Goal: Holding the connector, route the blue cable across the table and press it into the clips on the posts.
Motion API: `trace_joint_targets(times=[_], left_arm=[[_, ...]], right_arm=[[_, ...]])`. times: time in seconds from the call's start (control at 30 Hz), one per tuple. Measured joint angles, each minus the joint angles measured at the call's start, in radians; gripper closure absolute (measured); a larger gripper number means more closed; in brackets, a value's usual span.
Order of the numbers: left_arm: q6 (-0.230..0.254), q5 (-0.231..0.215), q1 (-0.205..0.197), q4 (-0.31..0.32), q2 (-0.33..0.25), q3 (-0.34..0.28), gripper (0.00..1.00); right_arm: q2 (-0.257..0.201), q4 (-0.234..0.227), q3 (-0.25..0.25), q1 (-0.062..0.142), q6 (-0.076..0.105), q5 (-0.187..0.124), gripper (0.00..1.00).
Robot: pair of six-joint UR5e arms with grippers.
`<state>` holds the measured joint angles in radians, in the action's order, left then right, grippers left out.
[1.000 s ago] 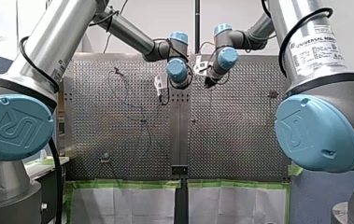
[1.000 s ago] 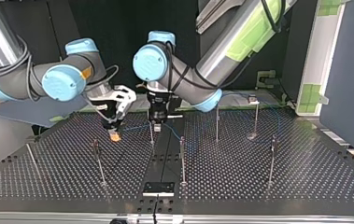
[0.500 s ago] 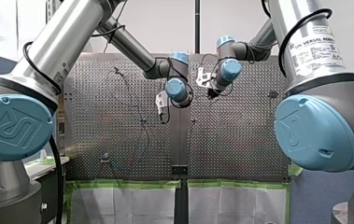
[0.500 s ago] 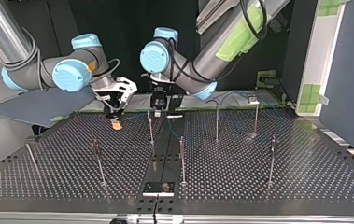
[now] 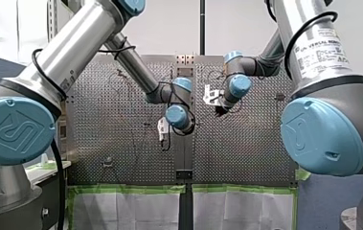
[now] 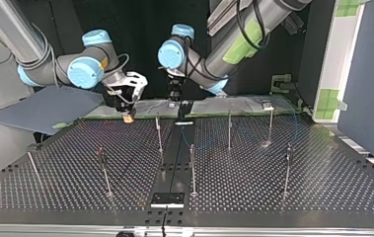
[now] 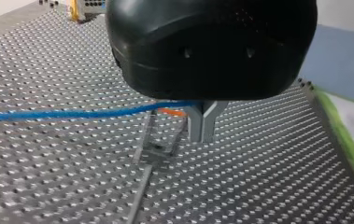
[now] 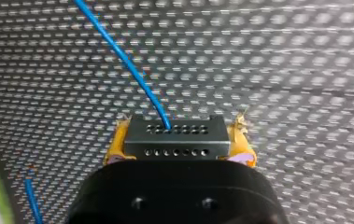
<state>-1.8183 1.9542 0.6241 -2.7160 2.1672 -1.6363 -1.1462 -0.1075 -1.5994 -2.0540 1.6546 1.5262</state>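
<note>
1. Blue cable (image 8: 123, 58) leaves the connector (image 8: 174, 147) toward eleven o'clock; the right gripper (image 8: 178, 140) clamps that connector between yellow pads.
2. The left gripper (image 7: 204, 126) has its fingers pressed together where the cable meets them.
3. Steer for the post (image 6: 158, 133) at four o'clock of the right gripper in the top view; hold the cable taut.

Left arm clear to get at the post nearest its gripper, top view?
Likely yes: the post stands free close by my left gripper, nothing between them, though that gripper is shut on the blue cable.
</note>
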Motion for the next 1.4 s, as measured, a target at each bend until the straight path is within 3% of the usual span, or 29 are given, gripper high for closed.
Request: trace_joint_targets(times=[0.23,0.57,0.87,1.4], left_arm=[[-0.01,-0.036,-0.005,0.065,0.003,-0.033,1.0],[-0.021,-0.075,-0.016,0.14,0.017,0.007,1.0],[-0.026,-0.078,-0.043,0.138,0.074,0.07,1.0],[-0.024,-0.123,-0.102,0.105,0.123,0.155,1.0]], right_arm=[[0.044,-0.005,-0.014,0.007,-0.003,-0.011,1.0],[0.053,-0.037,-0.015,0.032,0.008,-0.027,1.0],[0.067,-0.087,-0.015,0.051,0.017,-0.064,1.0],[0.098,-0.13,-0.009,0.087,0.025,-0.098,1.0]])
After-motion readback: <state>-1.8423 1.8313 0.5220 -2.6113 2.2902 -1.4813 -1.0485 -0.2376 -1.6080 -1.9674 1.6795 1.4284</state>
